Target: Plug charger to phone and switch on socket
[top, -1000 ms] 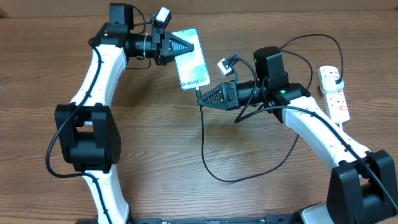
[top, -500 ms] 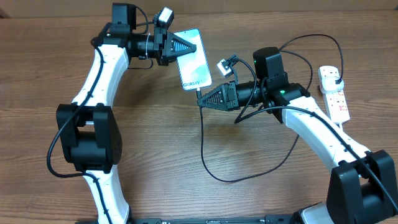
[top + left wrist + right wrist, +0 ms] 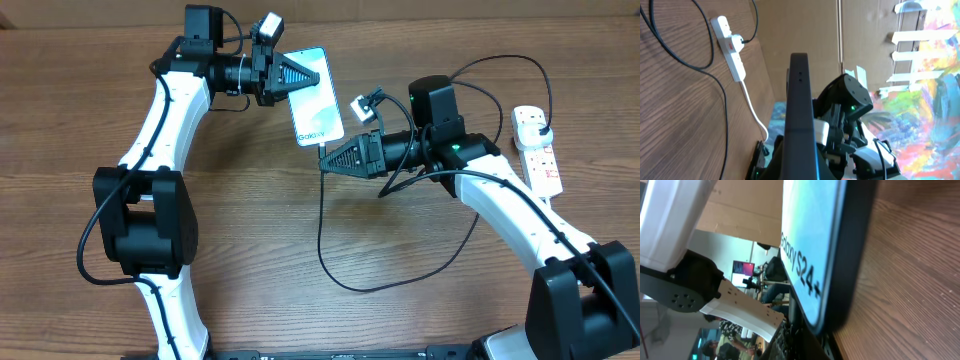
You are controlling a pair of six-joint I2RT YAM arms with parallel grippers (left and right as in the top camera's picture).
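Observation:
My left gripper (image 3: pixel 299 73) is shut on the far end of the phone (image 3: pixel 317 103), holding it tilted above the table, teal screen up. In the left wrist view the phone (image 3: pixel 800 110) shows edge-on. My right gripper (image 3: pixel 324 161) is shut on the charger's connector tip, right at the phone's near short edge. The black charger cable (image 3: pixel 321 235) loops down over the table and back up to its plug (image 3: pixel 543 124) in the white socket (image 3: pixel 541 160). The right wrist view shows the phone screen (image 3: pixel 807 240) with its "Galaxy S24+" lettering close above the jaws; the connector itself is hidden there.
The socket (image 3: pixel 731 47) and its thick white cord (image 3: pixel 754 112) lie at the table's far right edge. The black cable (image 3: pixel 695 60) trails across the wood between the arms. Both arm bases stand at the near edge.
My left gripper and the phone have shifted slightly right, toward the right gripper. The cable loop has swung a little left. The right gripper has barely moved.

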